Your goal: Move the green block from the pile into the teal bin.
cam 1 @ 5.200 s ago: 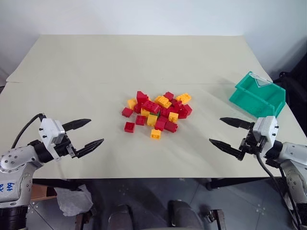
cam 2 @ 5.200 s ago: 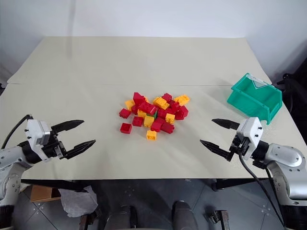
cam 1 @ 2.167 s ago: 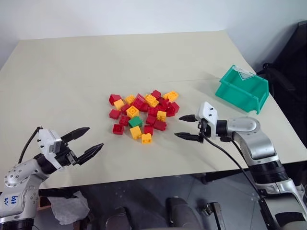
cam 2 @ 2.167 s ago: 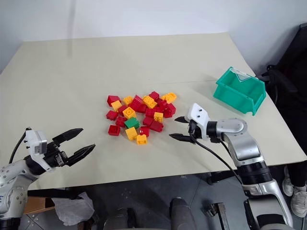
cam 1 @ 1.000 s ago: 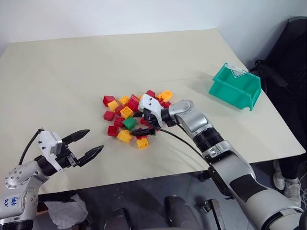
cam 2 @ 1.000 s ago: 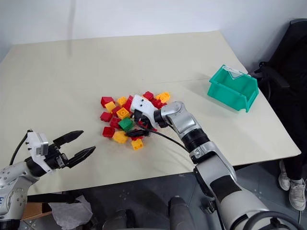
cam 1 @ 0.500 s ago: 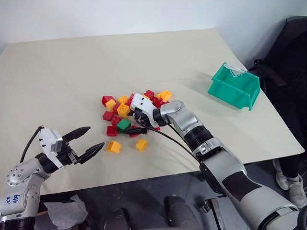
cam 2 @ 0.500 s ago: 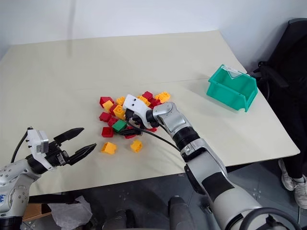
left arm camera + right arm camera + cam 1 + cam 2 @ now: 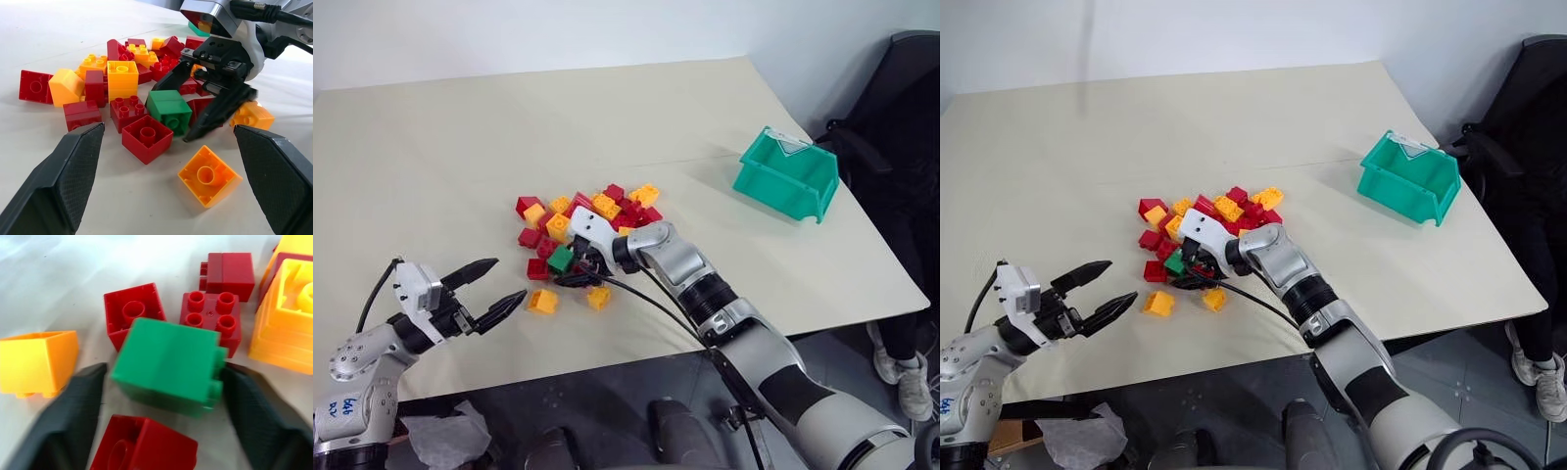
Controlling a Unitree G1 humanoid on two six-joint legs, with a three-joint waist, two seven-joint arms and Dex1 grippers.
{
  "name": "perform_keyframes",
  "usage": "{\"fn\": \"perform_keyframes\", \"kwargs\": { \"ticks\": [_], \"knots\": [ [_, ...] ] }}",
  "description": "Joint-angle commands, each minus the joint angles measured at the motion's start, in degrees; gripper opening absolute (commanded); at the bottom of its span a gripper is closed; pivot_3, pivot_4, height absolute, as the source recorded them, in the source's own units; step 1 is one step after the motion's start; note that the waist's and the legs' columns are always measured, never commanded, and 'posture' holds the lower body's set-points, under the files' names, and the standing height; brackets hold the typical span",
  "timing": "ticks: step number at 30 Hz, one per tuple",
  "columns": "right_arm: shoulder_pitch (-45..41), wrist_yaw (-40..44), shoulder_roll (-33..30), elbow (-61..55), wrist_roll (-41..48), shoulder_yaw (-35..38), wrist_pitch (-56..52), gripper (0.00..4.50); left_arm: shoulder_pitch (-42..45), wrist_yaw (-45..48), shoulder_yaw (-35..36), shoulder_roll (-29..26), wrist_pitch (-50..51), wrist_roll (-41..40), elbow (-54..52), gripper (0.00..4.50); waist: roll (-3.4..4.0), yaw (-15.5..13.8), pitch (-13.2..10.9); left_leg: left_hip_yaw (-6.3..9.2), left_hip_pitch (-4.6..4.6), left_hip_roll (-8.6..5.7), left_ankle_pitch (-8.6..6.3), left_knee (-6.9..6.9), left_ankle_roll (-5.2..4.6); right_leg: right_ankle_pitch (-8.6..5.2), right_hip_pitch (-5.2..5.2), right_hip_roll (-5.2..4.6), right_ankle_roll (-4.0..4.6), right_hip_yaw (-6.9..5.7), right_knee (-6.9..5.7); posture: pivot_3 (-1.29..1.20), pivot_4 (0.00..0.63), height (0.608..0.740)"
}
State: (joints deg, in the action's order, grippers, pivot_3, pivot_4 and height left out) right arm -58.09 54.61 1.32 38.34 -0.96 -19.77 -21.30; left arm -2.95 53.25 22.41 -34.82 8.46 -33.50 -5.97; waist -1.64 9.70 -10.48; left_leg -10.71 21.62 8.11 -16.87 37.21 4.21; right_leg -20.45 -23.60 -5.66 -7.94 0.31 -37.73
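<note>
Right claw (image 9: 576,266) straddles the green block (image 9: 561,258) — seemingly touching.

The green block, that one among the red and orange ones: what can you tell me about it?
The green block is a small, roughly cubic brick of glossy plastic, the only green one. It lies tipped on its side on the table at the near edge of the pile, its round underside socket showing in the left wrist view. Red bricks crowd round it; whether they touch it is unclear. The right gripper straddles it, one black finger at each side, at most just touching.
</note>
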Motion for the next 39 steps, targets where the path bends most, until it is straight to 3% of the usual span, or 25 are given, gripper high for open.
{"fn": "perform_keyframes", "kwargs": {
  "ticks": [1,9,19,25,29,37,39],
  "knots": [
    [0.4,-0.2,0.3,-4.3,1.9,1.7,0.0,2.48,0.1,0.1,0.4,0.0,-0.9,0.0,-0.5,4.50,0.00,0.0,0.0,0.00,0.00,0.00,0.00,0.00,0.00,0.00,0.00,0.00,0.00,0.00,0.01,0.00,0.150,0.740],
    [4.8,1.5,-5.4,-21.0,11.4,11.3,0.9,2.48,1.3,0.6,-1.6,0.1,-0.3,-0.5,-2.2,4.50,-0.01,-0.5,0.0,0.02,0.02,0.00,0.00,-0.02,0.00,0.00,0.02,0.00,0.00,0.00,0.06,0.00,0.150,0.740],
    [14.4,-9.4,-20.6,-34.2,19.1,31.6,1.5,2.48,12.4,0.1,-10.6,3.1,3.8,-1.7,-5.9,4.50,-0.03,-3.4,0.0,0.06,0.05,-0.04,-0.02,0.08,-0.01,0.00,0.11,0.00,-0.01,0.00,0.32,0.00,0.150,0.740],
    [12.7,-20.0,-33.5,-20.9,14.2,39.2,6.0,2.48,21.1,0.5,-16.2,5.4,6.5,-0.5,-4.1,4.50,0.04,-3.5,0.0,0.02,0.01,-0.04,-0.01,0.07,-0.01,0.00,0.10,0.01,-0.01,0.02,0.39,0.00,0.150,0.740],
    [8.7,-23.1,-39.3,-6.3,10.0,37.8,11.4,2.48,23.9,2.1,-18.2,6.8,6.8,-0.6,-2.5,4.50,0.06,-3.1,0.0,-0.07,-0.05,-0.05,0.00,0.03,-0.02,0.00,0.12,0.02,-0.01,0.06,0.50,0.00,0.150,0.740],
    [-2.0,-25.3,-41.9,17.9,5.7,34.3,18.1,2.48,26.9,2.2,-19.4,9.2,5.6,0.5,-0.5,4.50,0.12,-1.6,-0.1,-0.09,-0.11,-0.05,0.05,0.03,-0.01,0.01,0.12,0.02,-0.02,0.08,0.50,0.00,0.150,0.740],
    [-3.3,-24.4,-42.0,20.5,5.5,33.7,18.3,3.20,26.6,1.8,-19.2,9.4,5.6,0.6,-1.0,4.50,0.12,-1.6,-0.1,-0.08,-0.11,-0.05,0.06,0.01,0.00,0.01,0.11,0.02,-0.02,0.08,0.39,0.00,0.150,0.740]
  ]
}}
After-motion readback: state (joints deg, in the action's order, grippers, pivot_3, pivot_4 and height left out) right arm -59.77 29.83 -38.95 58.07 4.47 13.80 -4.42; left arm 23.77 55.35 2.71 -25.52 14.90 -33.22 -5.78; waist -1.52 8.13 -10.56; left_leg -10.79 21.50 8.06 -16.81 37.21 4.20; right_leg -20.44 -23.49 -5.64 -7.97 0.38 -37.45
